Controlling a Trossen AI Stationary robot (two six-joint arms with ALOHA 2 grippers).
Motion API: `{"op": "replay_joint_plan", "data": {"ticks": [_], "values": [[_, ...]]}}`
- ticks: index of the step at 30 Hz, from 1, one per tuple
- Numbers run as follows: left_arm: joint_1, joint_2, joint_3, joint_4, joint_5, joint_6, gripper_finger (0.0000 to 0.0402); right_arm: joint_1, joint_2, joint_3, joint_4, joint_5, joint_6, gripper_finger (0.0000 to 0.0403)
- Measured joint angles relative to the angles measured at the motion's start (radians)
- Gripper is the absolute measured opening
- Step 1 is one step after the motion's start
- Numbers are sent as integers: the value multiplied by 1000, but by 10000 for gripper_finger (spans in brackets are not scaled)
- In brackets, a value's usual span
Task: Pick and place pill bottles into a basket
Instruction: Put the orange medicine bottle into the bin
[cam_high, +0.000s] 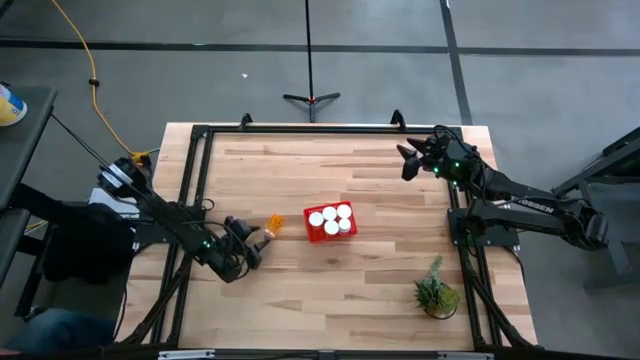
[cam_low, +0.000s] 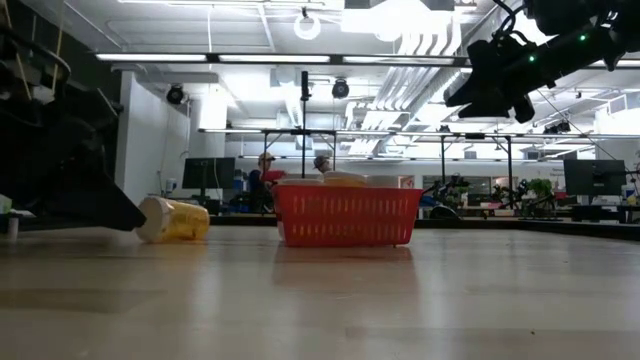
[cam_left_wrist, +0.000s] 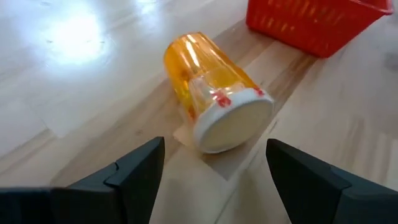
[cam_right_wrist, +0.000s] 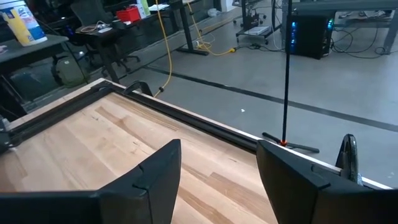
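Observation:
One orange pill bottle with a white cap (cam_left_wrist: 214, 93) lies on its side on the table, its cap toward my left gripper (cam_left_wrist: 214, 171). That gripper is open just short of the cap, low over the table, left of the bottle (cam_high: 274, 225) in the high view. The red basket (cam_high: 330, 222) stands at mid-table with several white-capped bottles upright inside. In the low view the lying bottle (cam_low: 175, 220) is left of the basket (cam_low: 346, 216). My right gripper (cam_high: 408, 163) hangs open high above the table's far right part, with nothing between its fingers (cam_right_wrist: 217, 174).
A small green potted plant (cam_high: 436, 292) stands near the table's near right corner. A black frame (cam_high: 300, 128) runs along the table's far and side edges. Bare wood lies between the basket and the plant.

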Motion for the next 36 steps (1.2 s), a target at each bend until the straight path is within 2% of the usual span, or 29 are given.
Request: {"op": "replay_joint_plan", "data": {"ticks": [9,12,17,20,22,24,28,32,36], "values": [[0,25,3,179,59,65,317,0,0,0,-1,11,-23,200],[0,14,4,233,122,106,317,0,0,0,-1,11,-27,200],[5,-8,42,183,134,86,317,0,0,0,-1,11,-27,200],[46,-17,91,165,130,65,317,0,0,0,-1,11,-27,200],[93,-17,144,149,172,67,317,0,0,0,-1,11,-27,201],[151,-19,215,57,260,56,317,0,0,0,-1,15,-26,201],[261,-18,395,-309,434,-64,317,0,0,0,-1,14,-27,200],[322,-18,570,-636,493,-97,317,0,0,0,-1,14,-27,201],[409,-19,668,-719,591,-96,317,0,0,0,-1,15,-57,200]]}}
